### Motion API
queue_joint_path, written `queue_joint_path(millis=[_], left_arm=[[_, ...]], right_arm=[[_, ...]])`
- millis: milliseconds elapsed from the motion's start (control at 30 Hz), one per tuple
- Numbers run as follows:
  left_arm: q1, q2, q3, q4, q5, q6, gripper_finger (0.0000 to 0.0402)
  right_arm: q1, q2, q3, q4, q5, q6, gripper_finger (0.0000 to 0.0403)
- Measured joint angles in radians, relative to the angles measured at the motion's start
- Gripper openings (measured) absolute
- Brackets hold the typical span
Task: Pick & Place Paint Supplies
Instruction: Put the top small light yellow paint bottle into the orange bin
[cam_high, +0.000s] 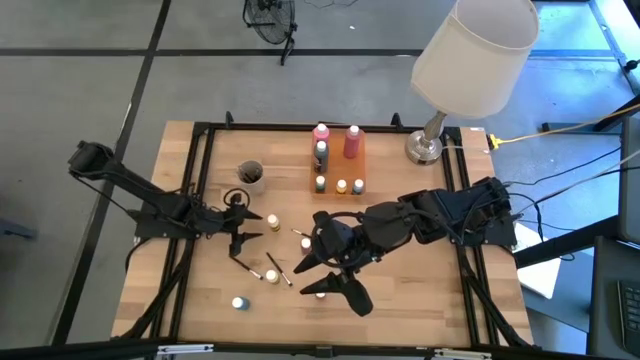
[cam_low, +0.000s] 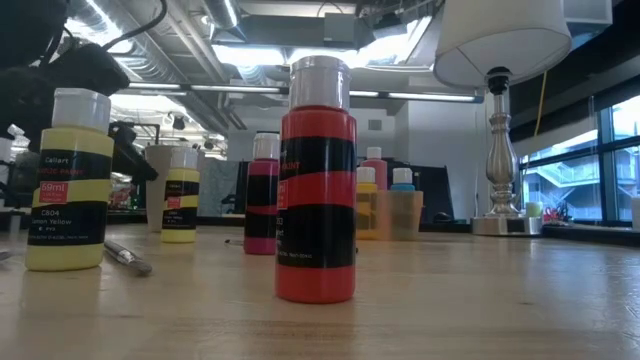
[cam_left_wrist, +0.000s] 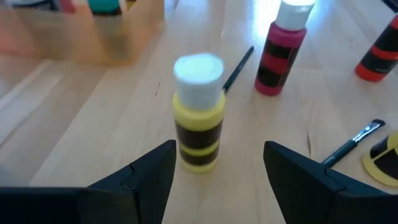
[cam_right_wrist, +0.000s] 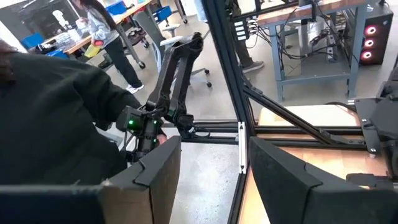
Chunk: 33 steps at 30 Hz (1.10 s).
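A small yellow bottle with a white cap (cam_left_wrist: 199, 118) stands upright on the wooden table (cam_high: 400, 310), also visible in the high view as the yellow bottle (cam_high: 272, 220). My left gripper (cam_left_wrist: 219, 169) is low at the table's left and open. Its fingertips stand on either side of the bottle's near side without touching it. My right gripper (cam_high: 328, 280) hangs high over the table's middle, open and with nothing in it (cam_right_wrist: 214, 168). More paint bottles stand loose: a red one (cam_low: 316, 180), a magenta one (cam_left_wrist: 280, 50) and another yellow one (cam_low: 68, 180). Thin brushes (cam_high: 278, 268) lie flat among them.
A wooden tray (cam_high: 338, 172) at the far middle holds pink, dark and small bottles. A light cup (cam_high: 250, 176) stands left of it. The white-shaded lamp (cam_high: 470, 55) rises at the far right. A black frame (cam_high: 200, 150) runs along the table's edges. A person in dark clothing (cam_right_wrist: 56, 112) is at the table's near side.
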Motion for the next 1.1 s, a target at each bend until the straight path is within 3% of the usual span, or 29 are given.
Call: queue_joint_path(millis=[333, 600, 800, 1100], left_arm=[[0.004, 0.159, -0.001, 0.082, -0.007, 0.032, 0.0240], [0.087, 0.290, -0.001, 0.201, -0.005, 0.062, 0.0240], [0.137, 0.369, -0.001, 0.332, 0.098, 0.130, 0.0240], [0.181, 0.465, -0.001, 0.517, 0.167, 0.143, 0.0240]], right_arm=[[-0.005, 0.000, 0.000, 0.014, 0.000, 0.010, 0.0195], [-0.006, 0.000, 0.000, 0.023, 0.001, 0.010, 0.0195], [-0.006, 0.000, 0.000, 0.027, 0.002, 0.011, 0.0195], [-0.006, 0.000, 0.000, 0.025, 0.002, 0.018, 0.0195]])
